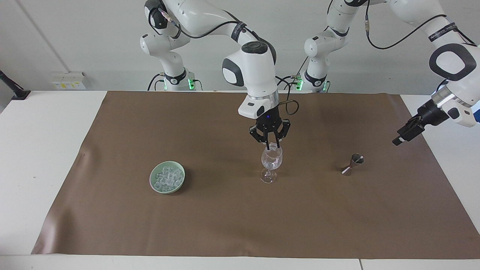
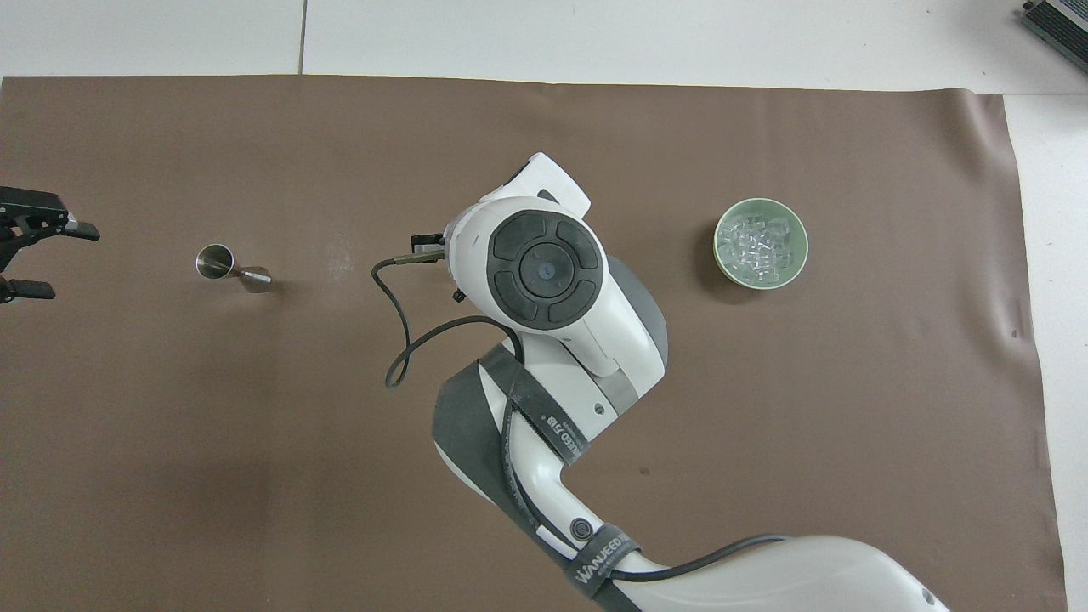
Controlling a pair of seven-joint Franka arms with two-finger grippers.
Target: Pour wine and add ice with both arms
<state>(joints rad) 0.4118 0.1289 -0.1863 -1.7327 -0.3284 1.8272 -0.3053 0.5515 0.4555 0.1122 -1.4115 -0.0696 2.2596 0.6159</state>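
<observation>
My right gripper (image 1: 270,144) hangs fingers-down right over the mouth of a clear stemmed glass (image 1: 271,162) at the middle of the brown mat. It is shut on a small clear ice cube (image 1: 274,146) at the glass's rim. More ice (image 1: 167,177) is heaped in a pale green bowl (image 1: 153,180) toward the right arm's end of the table. In the overhead view the right arm hides the glass, and the bowl (image 2: 721,255) shows beside it. My left gripper (image 2: 53,259) is open and empty, in the air near the mat's edge at the left arm's end. Wine is out of view.
A small steel jigger (image 1: 352,164) stands upright on the mat between the glass and the left gripper (image 1: 407,134); from overhead the jigger (image 2: 231,266) sits close to that gripper. The brown mat (image 1: 240,225) covers most of the white table.
</observation>
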